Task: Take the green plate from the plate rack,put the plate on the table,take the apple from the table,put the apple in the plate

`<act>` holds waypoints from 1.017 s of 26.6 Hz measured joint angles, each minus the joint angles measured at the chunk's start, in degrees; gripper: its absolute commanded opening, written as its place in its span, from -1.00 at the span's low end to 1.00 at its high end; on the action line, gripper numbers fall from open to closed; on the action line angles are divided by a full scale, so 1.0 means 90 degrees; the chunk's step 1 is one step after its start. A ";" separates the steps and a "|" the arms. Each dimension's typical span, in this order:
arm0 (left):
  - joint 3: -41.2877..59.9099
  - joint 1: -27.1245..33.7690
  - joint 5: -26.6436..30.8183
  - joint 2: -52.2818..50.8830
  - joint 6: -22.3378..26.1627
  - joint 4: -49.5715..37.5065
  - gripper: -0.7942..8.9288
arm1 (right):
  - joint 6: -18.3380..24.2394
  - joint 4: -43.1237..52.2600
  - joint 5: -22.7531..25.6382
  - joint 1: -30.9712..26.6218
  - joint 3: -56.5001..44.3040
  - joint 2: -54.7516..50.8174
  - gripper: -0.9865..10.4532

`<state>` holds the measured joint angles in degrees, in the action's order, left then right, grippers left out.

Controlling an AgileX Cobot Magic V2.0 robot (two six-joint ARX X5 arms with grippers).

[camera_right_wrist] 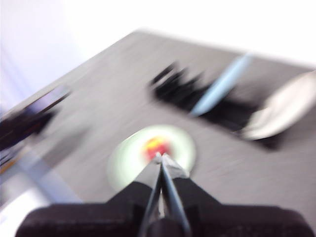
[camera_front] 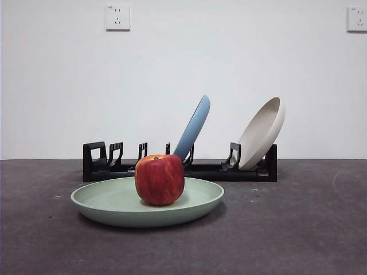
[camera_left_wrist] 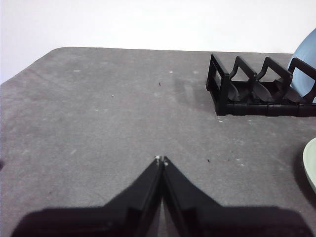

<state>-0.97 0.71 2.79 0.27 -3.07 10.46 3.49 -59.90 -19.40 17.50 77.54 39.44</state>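
Note:
The green plate [camera_front: 114, 200] lies flat on the dark grey table [camera_front: 298, 229] in front of the black plate rack [camera_front: 200, 171]. The red apple [camera_front: 159, 179] stands upright in the plate's middle. Neither gripper shows in the front view. My left gripper [camera_left_wrist: 161, 159] is shut and empty above bare table; the rack's end [camera_left_wrist: 256, 91] and the plate's edge [camera_left_wrist: 311, 165] show in its view. My right gripper [camera_right_wrist: 160, 159] is shut and empty, high above the plate [camera_right_wrist: 128, 158] and apple [camera_right_wrist: 154, 146]; its view is blurred.
A light blue plate [camera_front: 194, 127] and a cream-white plate [camera_front: 262, 133] lean in the rack's slots. A white wall with two sockets stands behind. The other arm [camera_right_wrist: 24, 123] shows dimly in the blurred right wrist view.

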 measured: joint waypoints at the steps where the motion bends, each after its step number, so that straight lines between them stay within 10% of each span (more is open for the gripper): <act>1: 0.0000 0.0000 0.0000 0.0000 0.0000 0.0000 -0.84 | 0.0032 0.0413 -0.0012 -0.0413 -0.0520 -0.0357 -0.82; 11: 0.0000 0.0000 0.0000 0.0000 0.0000 0.0000 -0.84 | -0.0248 0.4884 0.0007 -0.1744 -0.5625 -0.3089 -0.82; 27: 0.0000 0.0000 0.0000 0.0000 0.0000 0.0002 -0.84 | -0.0418 0.5731 0.0180 -0.1770 -0.8247 -0.4269 -0.82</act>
<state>-0.97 0.71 2.79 0.27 -3.07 10.48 -0.27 -8.32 -17.78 1.56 3.31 1.02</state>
